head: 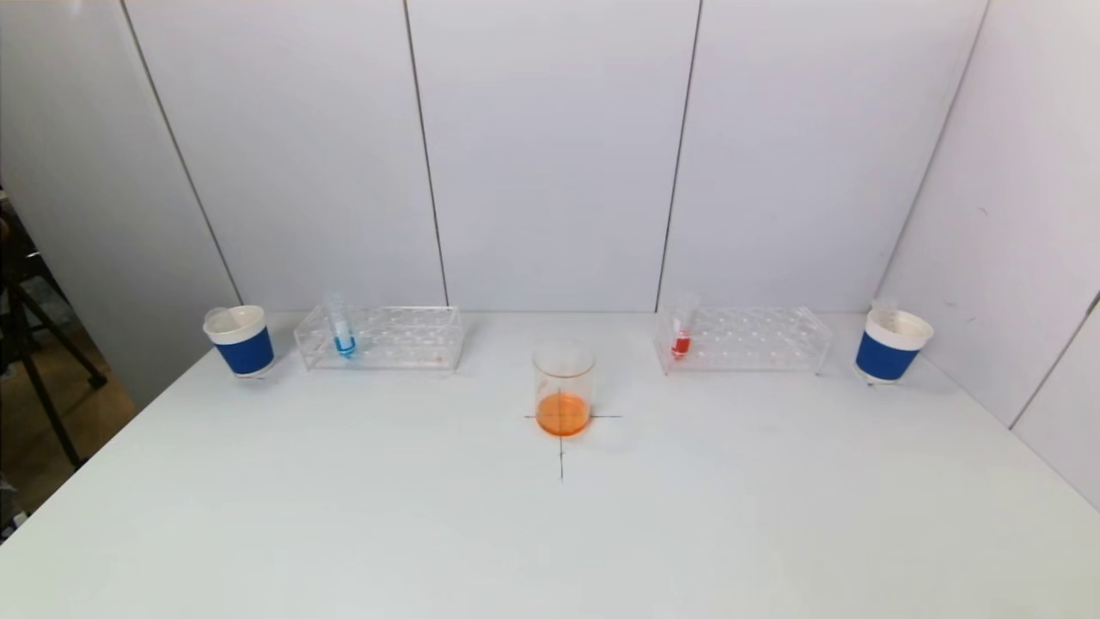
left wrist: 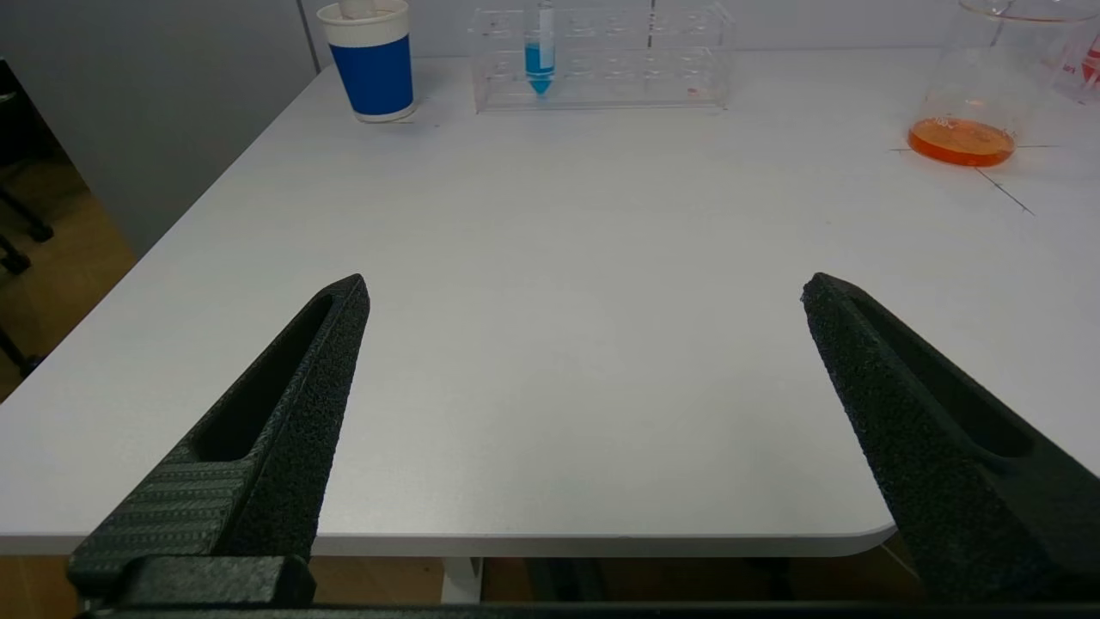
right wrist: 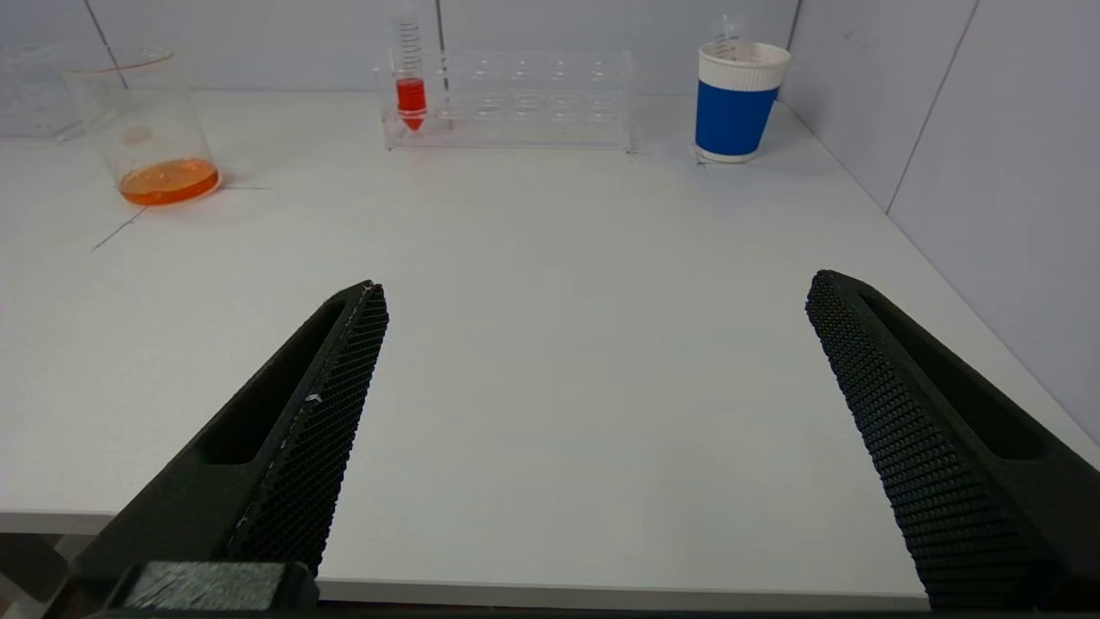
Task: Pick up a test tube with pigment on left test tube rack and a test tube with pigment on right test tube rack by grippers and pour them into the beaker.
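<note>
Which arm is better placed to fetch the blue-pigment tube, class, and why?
Left. The blue-pigment tube stands in the left rack, ahead of the open left pincer; the right pincer faces the red tube.

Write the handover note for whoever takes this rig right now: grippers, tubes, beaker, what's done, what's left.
Left gripper: open, empty, hanging at the table's near edge.
Right gripper: open, empty, also at the near edge.
Blue-pigment test tube: upright in the left rack.
Red-pigment test tube: upright in the right rack.
Beaker: centre of the table on the cross mark, holding orange liquid.
A blue paper cup stands outside each rack.
Done: neither tube grasped.
Left: grasp both tubes, pour both into the beaker.
</note>
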